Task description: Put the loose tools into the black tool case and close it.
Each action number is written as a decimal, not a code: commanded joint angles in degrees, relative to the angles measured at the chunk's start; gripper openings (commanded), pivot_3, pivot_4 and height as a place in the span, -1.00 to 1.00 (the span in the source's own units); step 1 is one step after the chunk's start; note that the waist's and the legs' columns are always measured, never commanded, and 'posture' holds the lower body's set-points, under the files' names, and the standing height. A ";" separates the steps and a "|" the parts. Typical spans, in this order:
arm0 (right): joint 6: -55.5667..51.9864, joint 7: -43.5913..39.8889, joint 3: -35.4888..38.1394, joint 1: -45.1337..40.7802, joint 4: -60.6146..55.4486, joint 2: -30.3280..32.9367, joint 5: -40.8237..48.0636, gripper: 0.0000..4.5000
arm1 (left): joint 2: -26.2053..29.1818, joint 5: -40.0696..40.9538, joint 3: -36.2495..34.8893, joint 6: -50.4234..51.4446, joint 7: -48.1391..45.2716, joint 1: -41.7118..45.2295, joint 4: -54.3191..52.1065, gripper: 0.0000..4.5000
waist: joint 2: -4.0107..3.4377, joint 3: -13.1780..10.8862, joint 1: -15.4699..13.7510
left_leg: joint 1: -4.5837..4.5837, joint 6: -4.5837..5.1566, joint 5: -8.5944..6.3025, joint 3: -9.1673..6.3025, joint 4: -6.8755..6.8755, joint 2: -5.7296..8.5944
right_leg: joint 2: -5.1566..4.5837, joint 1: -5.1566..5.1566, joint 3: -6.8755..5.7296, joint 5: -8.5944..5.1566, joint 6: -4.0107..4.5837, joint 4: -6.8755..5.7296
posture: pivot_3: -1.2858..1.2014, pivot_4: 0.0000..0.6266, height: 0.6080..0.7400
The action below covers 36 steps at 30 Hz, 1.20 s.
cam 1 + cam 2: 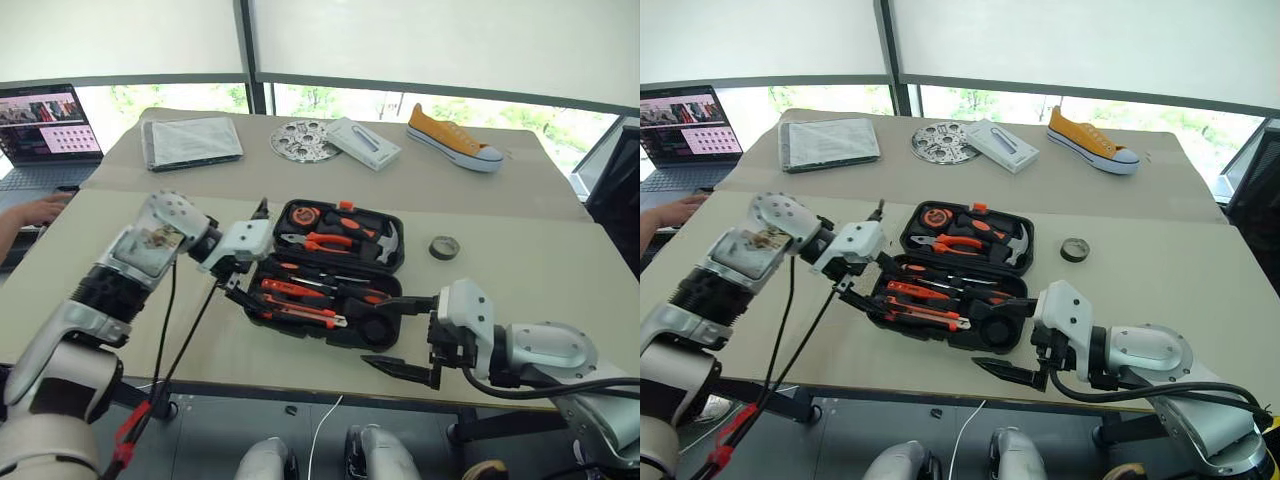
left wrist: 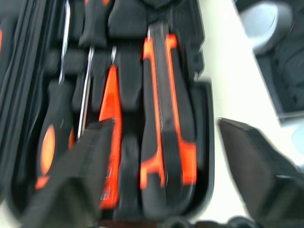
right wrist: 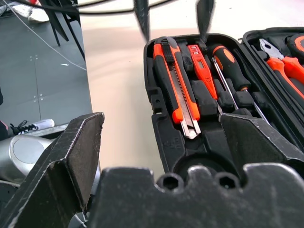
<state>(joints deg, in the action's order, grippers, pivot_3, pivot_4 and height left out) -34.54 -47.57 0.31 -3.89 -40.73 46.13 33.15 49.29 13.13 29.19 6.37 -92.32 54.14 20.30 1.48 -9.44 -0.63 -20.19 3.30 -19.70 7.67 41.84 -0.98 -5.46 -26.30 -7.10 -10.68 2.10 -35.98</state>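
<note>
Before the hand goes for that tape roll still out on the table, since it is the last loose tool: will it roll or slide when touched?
The tape roll lies flat on its side, so it probably won't roll. It looks small and light, so a nudge may slide it across the smooth table. Its open ring probably offers a stiff rim to pinch.

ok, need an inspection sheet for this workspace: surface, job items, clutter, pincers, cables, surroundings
Surface: beige table, two joined tops.
Job's things: black tool case lies open; utility knife, tester screwdriver and a screwdriver sit in its front half; tape roll is on the table right of the case, apart from it.
Clutter: grey cloth, round metal disc, white box, yellow shoe along the far side.
Pincers: left pincer open over the case's left end, empty; right pincer open at the front right corner, empty.
Cables: black cables hang off the left arm.
Surroundings: laptop, a person's hand, windows.
</note>
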 commanded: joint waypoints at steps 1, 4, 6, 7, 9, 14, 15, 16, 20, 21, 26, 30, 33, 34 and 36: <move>1.79 -0.66 0.88 0.14 -0.81 0.21 -0.19 1.00 | 1.58 -0.86 1.06 -5.07 -0.18 0.57 1.46 -0.09 | 0.00 0.00 -0.10 | -0.01 0.00 0.00 0.00 0.00 0.01 | -0.01 0.00 -0.01 0.00 0.00 0.00 | 0.03 -0.52 0.89; 1.74 -0.75 0.89 0.21 -0.94 0.12 -0.28 1.00 | 1.90 -0.72 1.93 -6.44 -0.18 0.53 2.25 -0.51 | 0.00 0.00 -0.38 | -0.02 0.00 0.00 0.01 0.03 0.06 | -0.06 0.02 -0.01 0.01 -0.02 0.01 | 0.03 -0.52 0.89; 1.56 -0.76 0.92 0.18 -1.08 0.10 -0.22 1.00 | 1.93 -1.37 2.78 -7.29 -0.18 0.04 2.16 -0.85 | 0.00 0.00 -0.37 | -0.04 0.01 0.00 0.01 0.04 0.07 | -0.06 0.02 0.00 0.02 -0.04 0.02 | 0.03 -0.52 0.89; 1.48 -0.76 0.93 0.16 -1.13 0.10 -0.18 1.00 | 1.85 -1.89 3.03 -7.83 -0.18 -0.13 2.24 -0.97 | 0.00 0.00 -0.31 | -0.04 0.01 0.00 0.01 0.04 0.07 | -0.05 0.02 0.00 0.02 -0.04 0.02 | 0.03 -0.52 0.89; 1.26 -0.68 1.05 0.01 -1.18 0.09 0.00 1.00 | 0.14 -5.07 2.16 -9.59 -0.17 -0.49 3.62 -0.97 | 0.00 0.00 -0.21 | -0.03 0.01 0.00 0.01 0.03 0.06 | -0.03 0.02 0.00 0.02 -0.04 0.03 | 0.03 -0.52 0.89; 0.43 0.13 1.39 -0.16 -1.78 -0.19 0.70 1.00 | -3.39 -8.47 1.03 -11.64 0.13 -1.22 5.63 -0.97 | 0.00 0.00 -0.22 | -0.01 0.01 0.00 0.03 0.06 0.06 | -0.03 0.05 0.00 0.02 -0.04 0.00 | 0.03 -0.52 0.89; 0.27 0.36 1.44 -0.14 -1.94 -0.27 0.84 1.00 | -3.62 -8.88 0.74 -11.94 -0.04 -1.33 5.87 -0.97 | 0.00 0.00 -0.19 | 0.00 0.01 0.00 0.03 0.07 0.06 | -0.03 0.05 0.02 0.03 -0.05 0.00 | 0.03 -0.52 0.89; 0.14 0.54 1.48 -0.11 -2.08 -0.30 0.97 1.00 | -3.78 -9.14 0.45 -12.09 -0.15 -1.35 6.09 -0.97 | 0.00 0.00 -0.16 | 0.00 0.01 0.00 0.04 0.06 0.06 | -0.03 0.05 0.03 0.03 -0.05 0.00 | 0.03 -0.52 0.89; -0.30 1.11 1.64 -0.25 -2.40 -0.30 1.44 1.00 | -3.13 -8.77 -0.10 -11.73 -0.18 0.04 7.34 -0.97 | 0.00 0.00 -0.25 | 0.00 0.01 0.00 0.02 0.07 0.06 | -0.04 0.04 0.01 0.03 -0.05 -0.01 | 0.03 -0.52 0.89; -0.41 1.21 1.68 -0.31 -2.42 -0.32 1.52 1.00 | -2.84 -8.44 -0.07 -11.58 -0.18 0.56 7.72 -0.97 | 0.00 0.00 -0.19 | 0.00 0.01 0.00 0.02 0.07 0.05 | -0.04 0.04 0.01 0.03 -0.05 -0.01 | 0.03 -0.52 0.89; -1.01 2.22 1.58 -0.92 -2.64 -0.34 2.12 1.00 | -2.34 -7.14 0.30 -11.44 -0.18 3.98 10.64 -0.97 | 0.01 0.00 -0.10 | -0.01 0.01 0.00 0.02 0.07 0.03 | -0.01 0.03 0.01 0.03 -0.05 -0.02 | 0.03 -0.52 0.89; -1.34 2.81 1.42 -1.32 -2.75 -0.24 2.53 1.00 | -2.73 -8.19 1.53 -13.49 -0.18 3.89 10.98 -0.97 | 0.00 0.00 -0.09 | -0.02 0.04 -0.02 0.02 0.06 0.05 | -0.02 0.03 0.02 0.03 -0.05 0.01 | 0.03 -0.52 0.89; -1.50 3.19 1.51 -1.39 -2.85 -0.10 2.79 1.00 | -4.38 -7.35 0.41 -12.40 -0.18 3.38 10.13 -0.97 | 0.00 0.00 -0.10 | -0.03 0.05 -0.02 0.03 0.06 0.06 | -0.03 0.03 0.00 0.04 -0.05 0.03 | 0.03 -0.52 0.89; -1.50 3.21 1.65 -1.27 -2.89 -0.01 2.87 1.00 | -5.47 -5.82 -0.41 -10.44 -0.18 3.71 9.39 -0.97 | 0.01 0.00 -0.19 | -0.04 0.05 -0.02 0.03 0.06 0.06 | -0.03 0.03 0.00 0.04 -0.04 0.03 | 0.03 -0.52 0.89; -1.54 3.14 1.97 -0.95 -3.02 0.17 3.06 1.00 | -7.85 -3.62 -1.99 -6.63 -0.18 4.66 8.04 -0.97 | 0.01 0.00 -0.48 | -0.06 0.05 -0.02 0.01 0.08 0.06 | -0.04 0.03 -0.02 0.05 -0.05 0.02 | 0.03 -0.52 0.89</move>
<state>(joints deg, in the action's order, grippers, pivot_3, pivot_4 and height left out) -35.77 -44.82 0.62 -4.56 -41.79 46.01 35.06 42.27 7.11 29.65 -2.55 -92.33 57.38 30.75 1.50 -9.44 -1.11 -20.27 3.36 -19.72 7.68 41.96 -0.91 -5.51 -26.27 -7.11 -10.62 2.03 -35.96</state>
